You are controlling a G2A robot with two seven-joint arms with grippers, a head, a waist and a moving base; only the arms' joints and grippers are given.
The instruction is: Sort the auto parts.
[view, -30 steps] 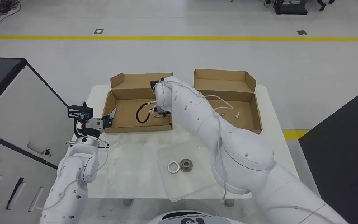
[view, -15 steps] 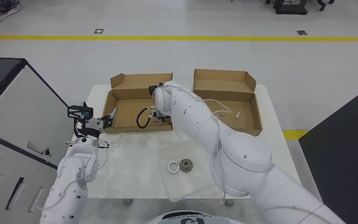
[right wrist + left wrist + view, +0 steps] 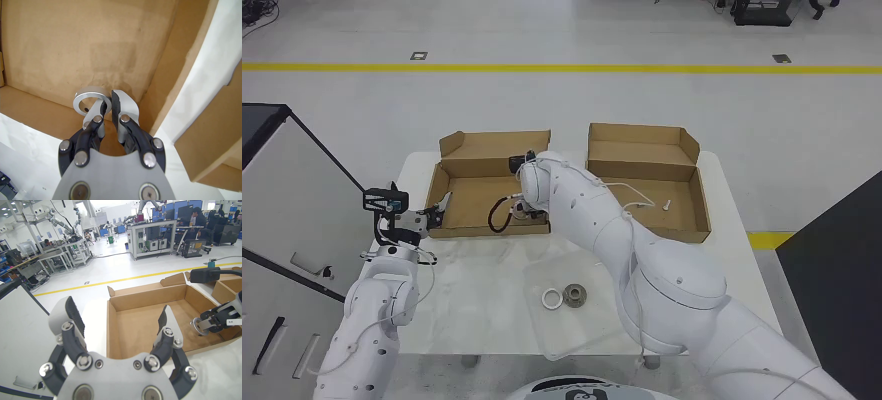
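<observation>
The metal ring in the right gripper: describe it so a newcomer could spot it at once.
On the white table, look in the left cardboard box, at the corner nearest the right box. There the right gripper pinches a silver ring by its rim, unlike the white ring and dark part lying on the clear tray.

The white part [image 3: 666,204] in the right box [image 3: 642,150] is too small to identify.

I count two cardboard boxes [image 3: 467,195], one silver ring [image 3: 88,90], one white ring [image 3: 547,297], one grey round part [image 3: 574,293], one small white piece [image 3: 666,205] and one clear tray [image 3: 542,335].
</observation>
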